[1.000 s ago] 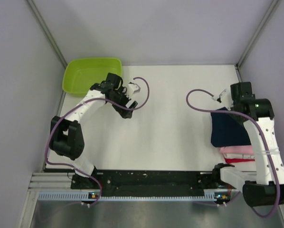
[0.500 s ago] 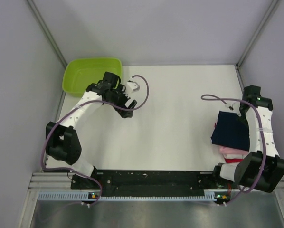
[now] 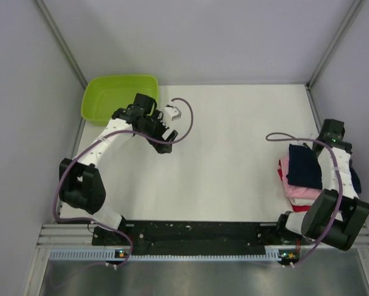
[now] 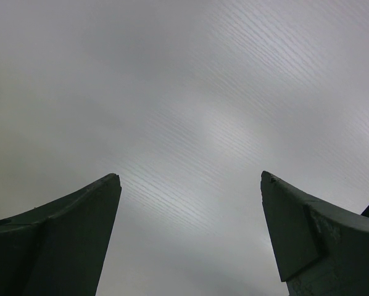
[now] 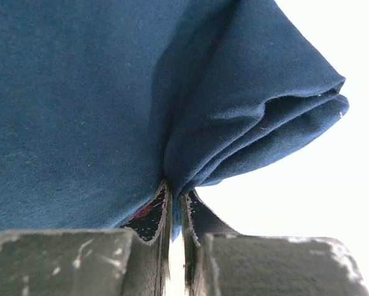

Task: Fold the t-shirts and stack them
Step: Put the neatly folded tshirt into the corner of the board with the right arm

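So in the last second the right jaws have hauled the navy shirt point(image 3: 303, 165) back toward the right edge of the tabletop point(image 3: 234, 135). It now lies on top of the pink shirt point(image 3: 302, 193) and red shirt point(image 3: 302, 208) rather than further in.

Those jaws are pinched almost fully together on a folded edge of the navy cloth point(image 5: 79, 92). The wrist view shows several layers bunching right at the tips. The left jaws are spread as wide as they go with nothing between them, and they're hanging over the far left of the tabletop near the green tub point(image 3: 110, 98). That arm has barely budged.

The navy shirt looks a bit offset on the pile. Pink pokes out along the near and left sides, with a sliver of red at the bottom. The right arm point(image 3: 337, 176) hides part of the shirt, so I can't tell how square it sits.

Handling-wise, I'd say this is light, limp cotton with zero stiffness. It should sag and the layers will probably fan apart if it's lifted by one corner. The best hold is probably on a folded edge, pinching through every layer, like it's doing now. It's not fragile and not really slippery. Dragging it could shove the shirts underneath out of line, though, so I'd let go gently.
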